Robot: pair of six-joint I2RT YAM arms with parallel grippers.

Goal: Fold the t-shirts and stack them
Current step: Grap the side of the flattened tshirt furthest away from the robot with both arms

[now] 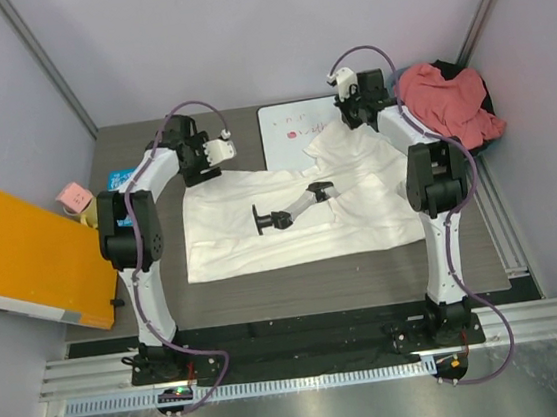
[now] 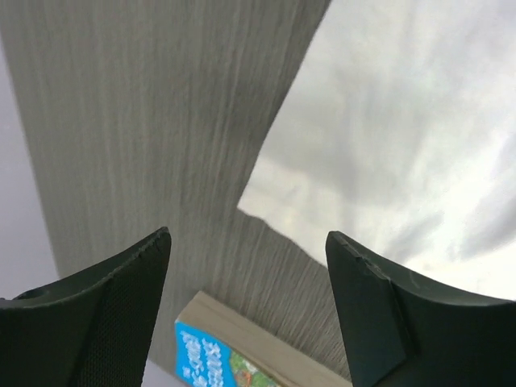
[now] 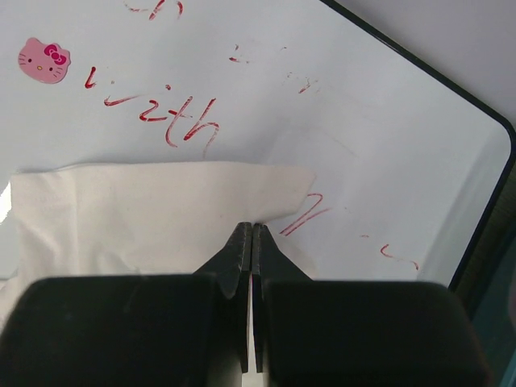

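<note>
Looking from above, I see that the white t-shirt [image 1: 262, 241] lies spread flat in the middle of the counter [image 1: 298, 287], and the salmon t-shirt [image 1: 447, 99] sits crumpled at the far right corner, well apart. My right pincer [image 3: 251, 230] is closed completely on the far hem of the white one, above the single whiteboard [image 3: 339, 97], I think in order to bring that edge over for a fold. My left pincer [image 2: 248, 239] is wide open and holds nothing (it hovers at the shirt's far left corner, near one book [image 2: 218, 355]). One small black tool [image 1: 289, 212] lies on the cloth and could disturb the fold.
</note>
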